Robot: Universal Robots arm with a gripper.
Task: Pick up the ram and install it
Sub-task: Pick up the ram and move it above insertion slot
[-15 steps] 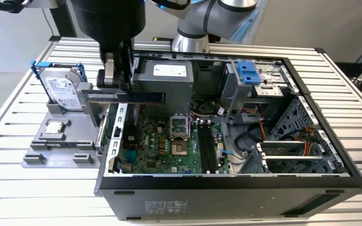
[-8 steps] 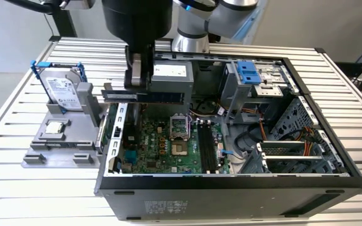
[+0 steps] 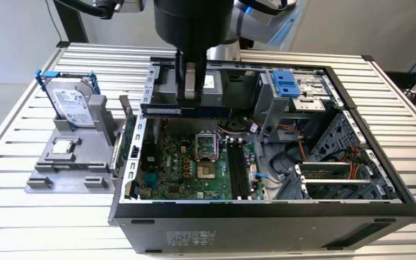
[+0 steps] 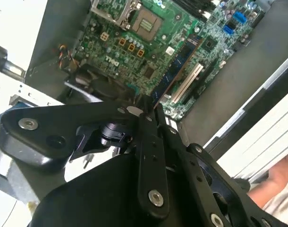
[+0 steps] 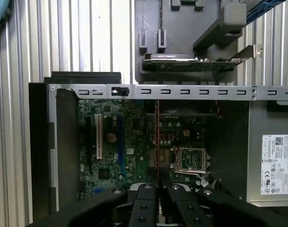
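Note:
My gripper (image 3: 191, 99) hangs over the open computer case (image 3: 266, 208) and is shut on the ram (image 3: 166, 111), a long thin dark stick held level above the back of the motherboard (image 3: 171, 173). The black memory slots (image 3: 238, 170) lie below it, nearer the front and toward the exterior view's right. In the second wrist view the ram (image 4: 179, 64) juts out from the gripper (image 4: 148, 109) over the green board. The first wrist view has the ram (image 5: 157, 137) edge-on as a thin line rising from the gripper (image 5: 157, 188), beside the processor socket (image 5: 190, 160).
A grey fixture (image 3: 67, 173) on the exterior view's left carries a silver hard drive in a blue frame (image 3: 72, 105) and a small square processor chip (image 3: 63, 145). An expansion card (image 5: 191, 64) stands on that fixture. Drive cages and cables (image 3: 316, 146) fill the case's right side. A person's hand (image 4: 276, 182) is nearby.

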